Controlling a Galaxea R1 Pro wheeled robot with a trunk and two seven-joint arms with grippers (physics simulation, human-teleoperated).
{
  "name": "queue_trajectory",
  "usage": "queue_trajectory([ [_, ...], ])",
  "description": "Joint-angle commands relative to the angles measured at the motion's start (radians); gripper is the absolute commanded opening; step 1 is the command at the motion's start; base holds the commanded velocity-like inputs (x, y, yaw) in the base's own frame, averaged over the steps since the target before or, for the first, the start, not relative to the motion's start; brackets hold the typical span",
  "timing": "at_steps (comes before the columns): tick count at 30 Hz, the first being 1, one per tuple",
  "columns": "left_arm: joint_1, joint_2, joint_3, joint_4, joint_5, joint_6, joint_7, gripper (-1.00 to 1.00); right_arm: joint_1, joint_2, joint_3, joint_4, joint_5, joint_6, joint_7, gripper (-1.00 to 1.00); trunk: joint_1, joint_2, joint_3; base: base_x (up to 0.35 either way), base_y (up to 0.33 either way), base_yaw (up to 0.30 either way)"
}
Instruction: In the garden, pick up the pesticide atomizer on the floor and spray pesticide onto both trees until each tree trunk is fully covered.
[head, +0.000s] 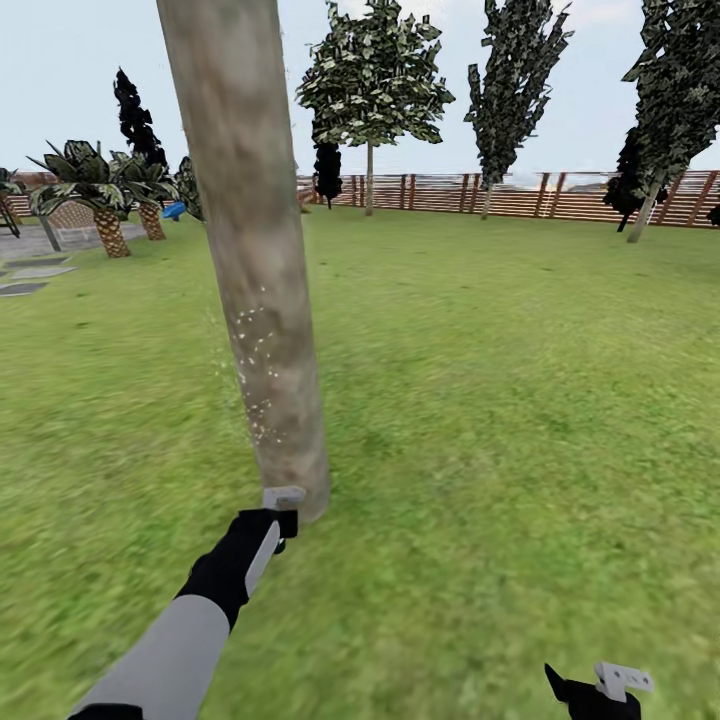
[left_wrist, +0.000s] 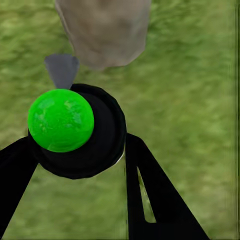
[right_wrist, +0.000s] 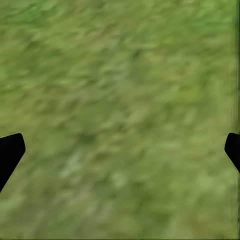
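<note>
The left gripper (left_wrist: 80, 150) squeezes the black atomizer (left_wrist: 75, 132) at the picture's lower middle, by the speckled tree trunk (head: 255, 250). The right gripper's (right_wrist: 120, 150) fingers are wide apart over grass (right_wrist: 120, 75).

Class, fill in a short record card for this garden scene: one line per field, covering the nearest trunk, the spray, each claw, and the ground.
Nearest tree trunk: thick, mottled grey-brown, leaning slightly
Pesticide: whitish specks on the trunk's lower part
Left claw: at the trunk's base, shut on the pesticide atomizer, black with a green round top
Right claw: open, over grass
Floor: green lawn
</note>
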Motion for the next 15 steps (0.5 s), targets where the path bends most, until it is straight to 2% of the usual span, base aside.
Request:
queue_trajectory([
  [1,0.0,0.0,0.0,0.0,0.0,-0.006,0.0,-1.0,0.0,0.0,0.0,0.0,0.0,0.0,0.0,1.0,0.0,0.0,0.0,0.149,-0.233,0.0],
  [3,0.001,0.0,0.001,0.006,0.003,-0.041,0.0,-1.0,0.0,0.002,0.001,0.0,0.0,0.0,0.0,1.0,0.0,0.0,0.0,0.157,-0.236,0.0],
  [10,0.002,-0.001,0.001,0.009,0.002,-0.049,0.002,-1.0,0.0,0.004,0.001,0.0,0.0,0.0,0.0,1.0,0.0,0.0,0.0,0.16,-0.237,0.006],
  [15,0.002,-0.002,0.002,0.01,0.0,-0.049,0.011,-1.0,0.0,0.004,0.001,0.0,0.0,0.0,0.0,1.0,0.0,0.0,0.0,0.148,-0.242,0.2],
])
